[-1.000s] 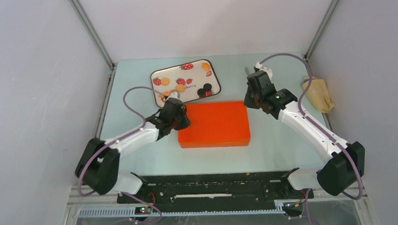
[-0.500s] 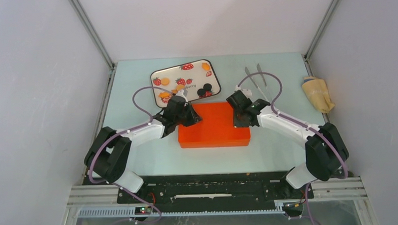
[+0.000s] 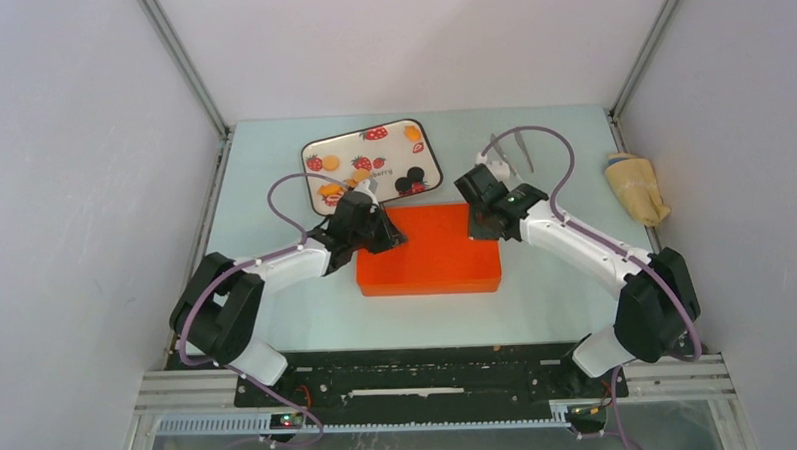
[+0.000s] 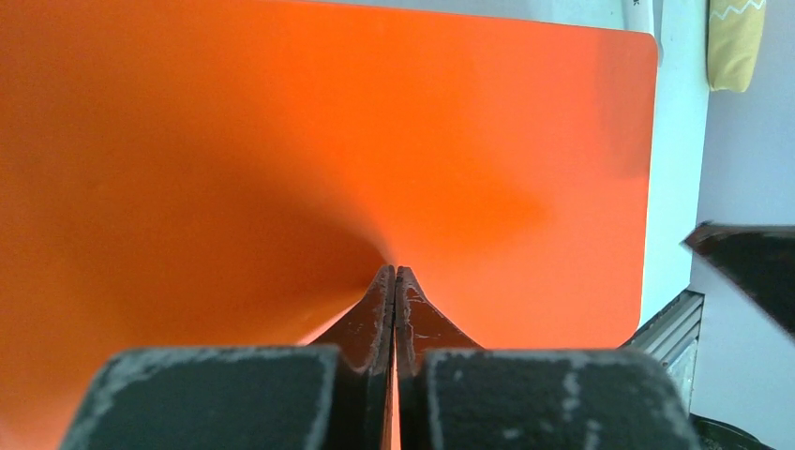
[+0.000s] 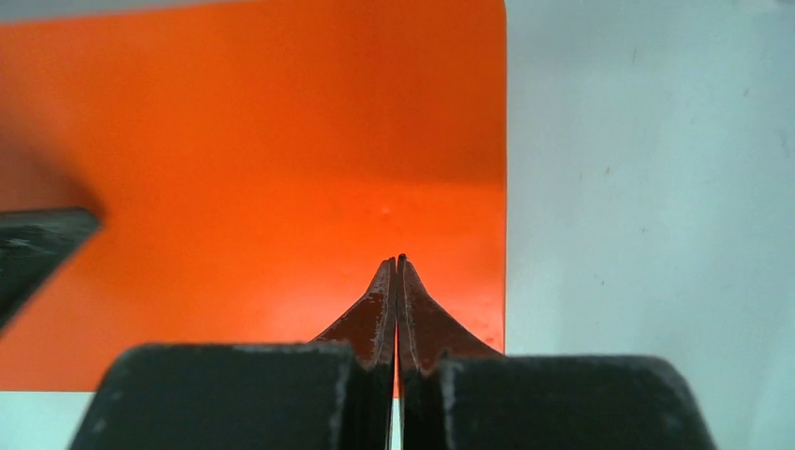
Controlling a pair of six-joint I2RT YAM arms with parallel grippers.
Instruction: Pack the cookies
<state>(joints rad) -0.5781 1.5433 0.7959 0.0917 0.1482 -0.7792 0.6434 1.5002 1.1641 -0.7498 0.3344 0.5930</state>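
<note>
My L claw point(image 4: 395, 272) is pinched tight together, nothing btw the tips. It sits over the left part of the orange box point(image 3: 431, 254).

Just behind it is the strawberry tray point(image 3: 397, 150), w/ the cookies point(image 3: 330, 162) lying on it. There are a few orange ones, plus black ones near the tray's right end. No cookies in the box that I can see, bc its top is flat and closed.

My R claw point(image 5: 397, 260) is pinched together too, empty, over the right part of the box. Well off to the right lies a yellow cloth point(image 3: 635, 189).

So I think I'm at the open-the-box step, early on, w/ packing not begun. Next I prob need to spread both claws, get the tips round the edge of the box top, and lift evenly so it doesn't tip. Can't tell if my tips touch the box.
</note>
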